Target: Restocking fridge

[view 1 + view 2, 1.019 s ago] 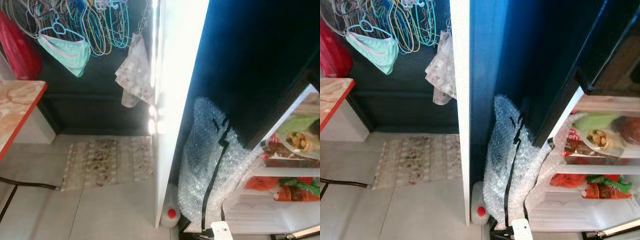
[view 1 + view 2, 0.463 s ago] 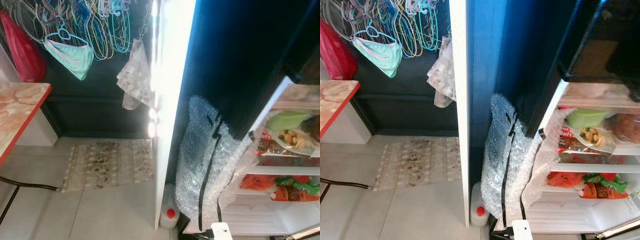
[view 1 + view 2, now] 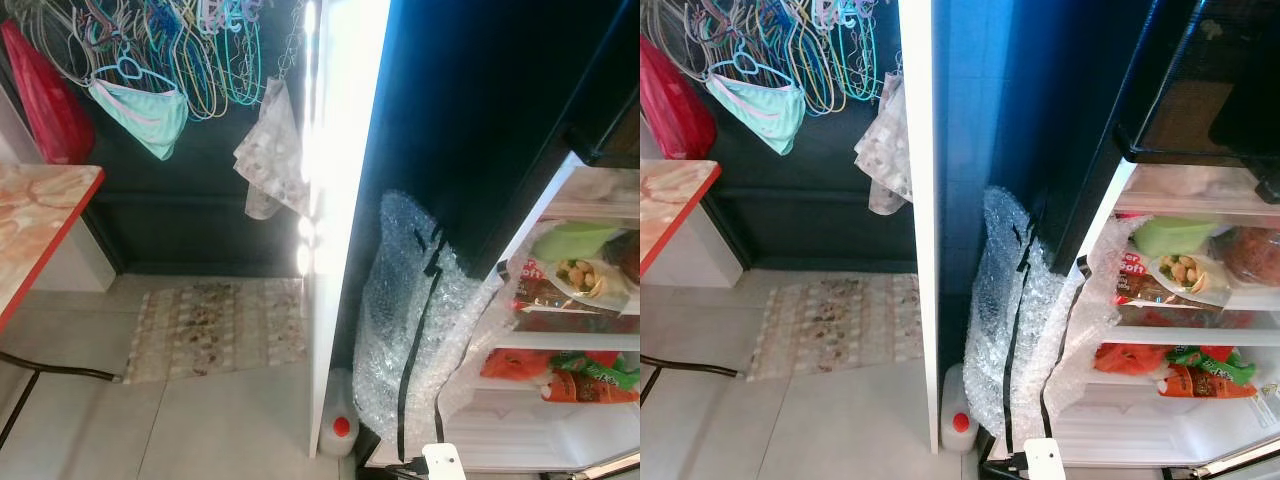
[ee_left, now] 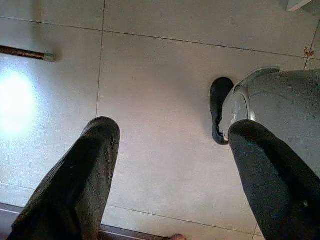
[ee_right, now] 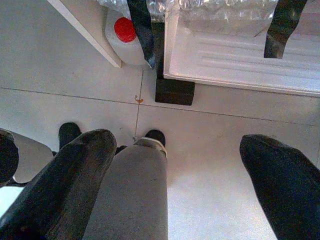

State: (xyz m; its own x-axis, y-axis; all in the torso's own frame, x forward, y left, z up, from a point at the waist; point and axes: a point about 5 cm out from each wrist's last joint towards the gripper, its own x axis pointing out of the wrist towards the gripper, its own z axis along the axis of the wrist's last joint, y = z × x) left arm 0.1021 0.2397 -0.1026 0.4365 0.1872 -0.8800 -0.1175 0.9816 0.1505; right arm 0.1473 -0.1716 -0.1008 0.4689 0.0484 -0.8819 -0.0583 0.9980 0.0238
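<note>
The open fridge (image 3: 1170, 330) stands at the right, its white shelves lit. On them lie a green bag (image 3: 1170, 235), a wrapped bowl of nuts (image 3: 1185, 272), orange packets (image 3: 1130, 358) and a red and green packet (image 3: 1200, 375). Both arms hang low. My left gripper (image 4: 172, 130) is open over bare floor tiles, nothing between its fingers. My right gripper (image 5: 177, 142) is open too, above the floor in front of the fridge's bottom tray (image 5: 240, 55).
Bubble wrap (image 3: 1015, 320) with black tape leans against the fridge's dark side. A white jug with a red cap (image 3: 958, 420) sits by a white panel (image 3: 920, 220). Further left are a rug (image 3: 835, 320), hangers (image 3: 790, 50) and a red-edged table (image 3: 665, 200).
The head camera has shifted a little, so more of the fridge shelves show. Nothing in the scene itself has moved.
</note>
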